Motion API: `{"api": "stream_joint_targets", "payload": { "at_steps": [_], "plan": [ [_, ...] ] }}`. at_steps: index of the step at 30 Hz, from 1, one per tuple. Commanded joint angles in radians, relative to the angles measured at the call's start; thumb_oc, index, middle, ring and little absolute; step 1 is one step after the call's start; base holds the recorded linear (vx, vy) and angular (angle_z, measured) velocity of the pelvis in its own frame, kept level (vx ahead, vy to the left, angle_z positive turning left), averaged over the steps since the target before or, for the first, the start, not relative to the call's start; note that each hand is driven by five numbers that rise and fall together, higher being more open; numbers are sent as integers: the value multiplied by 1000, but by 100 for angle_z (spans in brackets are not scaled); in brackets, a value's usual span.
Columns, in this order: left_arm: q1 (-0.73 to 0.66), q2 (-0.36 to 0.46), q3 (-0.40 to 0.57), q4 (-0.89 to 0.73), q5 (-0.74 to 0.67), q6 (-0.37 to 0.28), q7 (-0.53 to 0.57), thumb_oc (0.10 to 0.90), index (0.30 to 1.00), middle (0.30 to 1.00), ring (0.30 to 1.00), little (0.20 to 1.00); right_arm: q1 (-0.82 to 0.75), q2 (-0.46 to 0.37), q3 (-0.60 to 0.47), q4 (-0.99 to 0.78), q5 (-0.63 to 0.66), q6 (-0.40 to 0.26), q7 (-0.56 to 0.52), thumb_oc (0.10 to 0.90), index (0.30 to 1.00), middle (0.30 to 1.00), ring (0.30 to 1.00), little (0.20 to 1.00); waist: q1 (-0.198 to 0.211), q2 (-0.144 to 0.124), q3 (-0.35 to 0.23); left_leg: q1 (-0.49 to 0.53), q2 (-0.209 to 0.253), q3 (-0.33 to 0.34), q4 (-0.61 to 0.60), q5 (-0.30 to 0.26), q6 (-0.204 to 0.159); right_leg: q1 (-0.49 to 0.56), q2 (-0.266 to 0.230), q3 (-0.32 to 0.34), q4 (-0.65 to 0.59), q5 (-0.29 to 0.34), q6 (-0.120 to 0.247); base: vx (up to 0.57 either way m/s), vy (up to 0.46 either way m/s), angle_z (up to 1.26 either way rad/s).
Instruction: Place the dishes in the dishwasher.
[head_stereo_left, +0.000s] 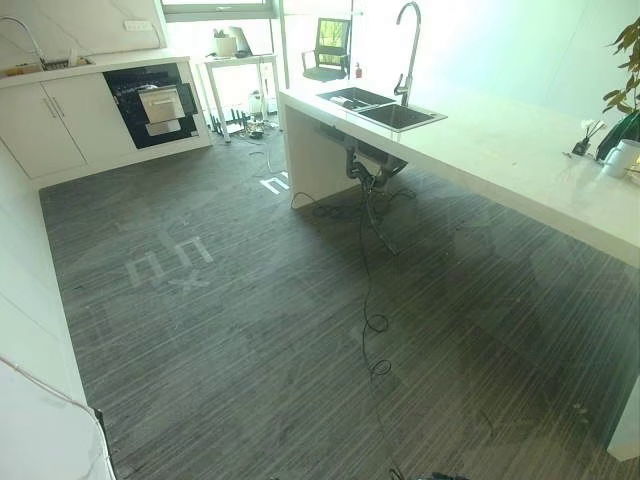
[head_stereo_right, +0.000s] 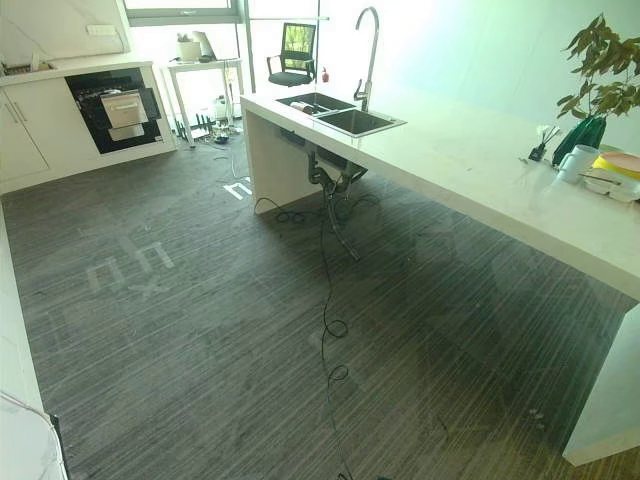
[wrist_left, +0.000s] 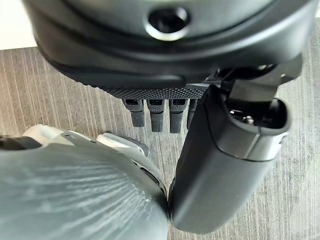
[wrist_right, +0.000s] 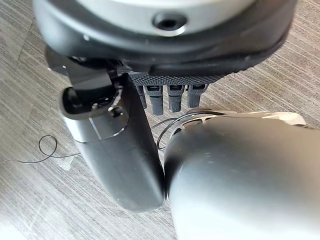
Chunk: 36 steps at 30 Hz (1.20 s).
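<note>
Looks like the very start of the job, nothing has been picked up yet. The left hand (wrist_left: 165, 112) is seen in its wrist view hanging over the floor with fingers straight and relaxed, nothing held; same story for the right hand (wrist_right: 170, 97), fingers loose and pointed down, empty. The dishes (head_stereo_right: 612, 172) are stacked at the far right end of the long white counter (head_stereo_right: 480, 165), right beside a white cup (head_stereo_right: 577, 163) and a potted plant (head_stereo_right: 598, 75), so that's where the task's things are parked. The dishwasher (head_stereo_left: 152, 103) is built into the cabinets at the far left, its dark front seemingly open with a rack partly pulled out, though that can't be made out for sure. So the step in hand is probably just getting over to the counter; the next move would call for a turn to the right and an approach close enough for the dishes to be reached, then a carry across the whole room to the left. Plenty of open dark floor (head_stereo_left: 250, 340) is available in between. Things to be watched: the straight front edge of the counter, the sink (head_stereo_left: 385, 108) with its tall faucet (head_stereo_left: 408, 50) further back, and a thin cable (head_stereo_left: 372, 320) trailing down the middle of the floor from under the sink, which could be snagged.
</note>
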Motion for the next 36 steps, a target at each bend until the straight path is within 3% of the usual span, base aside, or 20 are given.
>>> {"api": "stream_joint_targets", "payload": {
  "at_steps": [1,20,24,25,29,31,34,36],
  "plan": [
    [-13,-40,-1,4,10,-30,-19,800,900,900,900,900,13,10,23,25,-33,13,13,800,900,900,900,900,14,10,9,78,40,50,-9,-85,-47,27,19,-25,-32,10,40,0,0,0],
    [-12,-38,13,-4,-38,-45,4,800,900,900,900,900,13,8,24,18,-30,-4,5,800,900,900,900,900,22,9,11,73,35,38,-9,-81,-47,29,20,-33,-32,9,38,0,0,2],
    [-16,-32,32,-35,-78,-135,-25,800,900,900,900,900,1,-3,30,-17,-38,-90,7,800,900,900,900,900,27,9,17,77,34,35,-9,-82,-50,35,20,-37,-32,8,36,12,-13,3],
    [-14,-26,29,-105,-81,-188,-38,800,900,900,900,900,-7,-14,44,-85,-10,-112,-2,800,900,900,900,900,30,9,23,79,33,32,-9,-81,-50,36,21,-38,-32,8,34,17,-29,7],
    [14,-3,16,-366,-125,-273,-7,800,900,900,900,900,0,-51,55,-320,24,-139,-46,800,900,900,900,900,40,12,42,76,33,26,-9,-77,-51,35,21,-41,-32,11,32,-19,-28,3],
    [51,11,40,-533,-153,-305,2,800,900,900,900,900,28,-73,46,-566,54,-104,-93,800,900,900,900,900,43,9,55,73,31,17,-9,-72,-51,34,22,-42,-32,13,30,-47,-81,12],
    [97,25,75,-710,-142,-386,11,800,900,900,900,900,88,-71,4,-824,29,-152,-94,800,900,900,900,900,28,2,61,75,29,9,-9,-69,-53,34,30,-37,-32,10,26,6,-101,11],
    [103,31,81,-754,-138,-410,16,800,900,900,900,900,105,-75,-9,-889,20,-169,-80,800,900,900,900,900,20,0,58,74,29,8,-9,-65,-52,29,34,-33,-32,11,23,41,-114,-2]
  ]
}}
